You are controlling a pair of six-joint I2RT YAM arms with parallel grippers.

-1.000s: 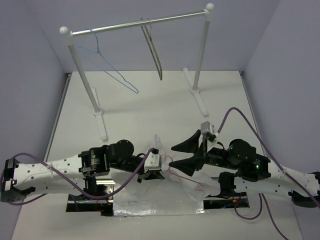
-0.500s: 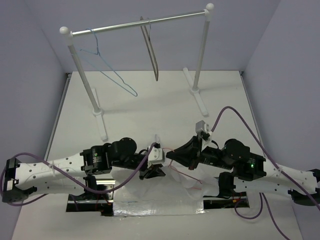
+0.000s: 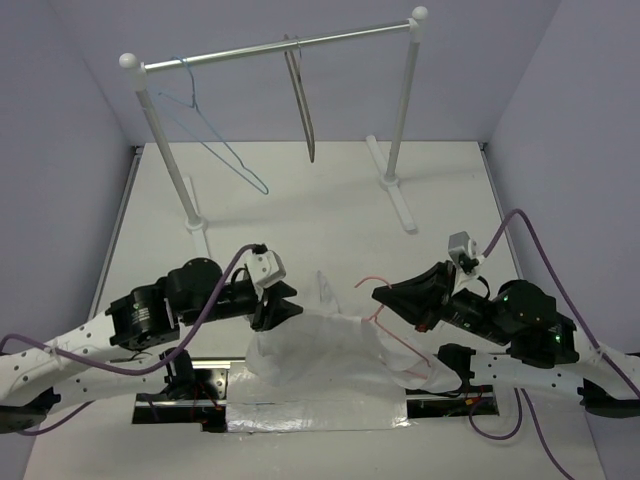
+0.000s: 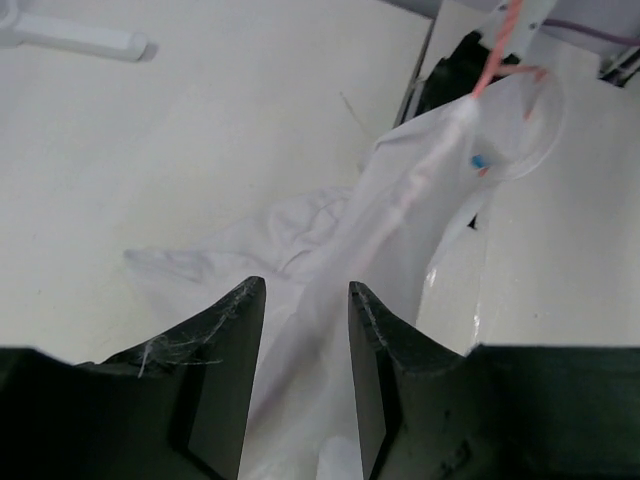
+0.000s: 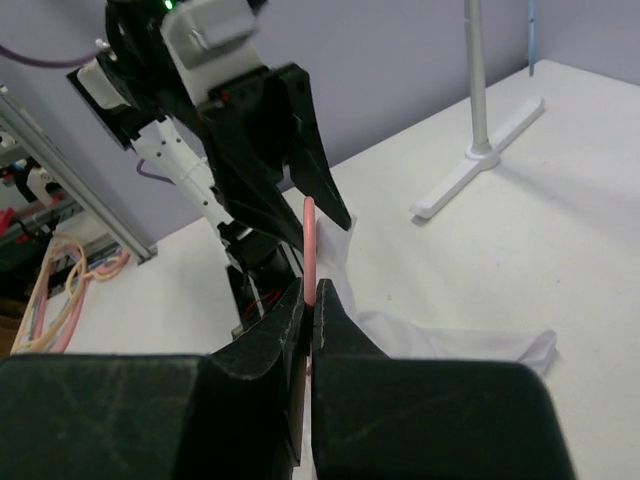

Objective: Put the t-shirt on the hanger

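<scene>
Right pincer (image 5: pixel 308 290) clenched on the thin pink-red wire hanger (image 5: pixel 309 235), which enters the neck of the white crumpled fabric t-shirt (image 3: pixel 320 345). Left pincer (image 4: pixel 305 290) released, jaws parted over the shirt, which hangs from the hanger over the white table (image 3: pixel 300 220) near the arms.

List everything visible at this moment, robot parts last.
white table: one, white, under everything
white clothes rack with metal rail: one, white and silver, far end
light-blue wire hanger: one, light blue, on the rail, left
thick grey-brown hanger: one, grey-brown, hanging mid-rail
white crumpled fabric t-shirt: one, white, near edge, centre
thin pink-red wire hanger: one, pink-red, partly inside the t-shirt
left hand: one, black, open over the t-shirt
right hand: one, black, shut on the pink-red hanger
</scene>
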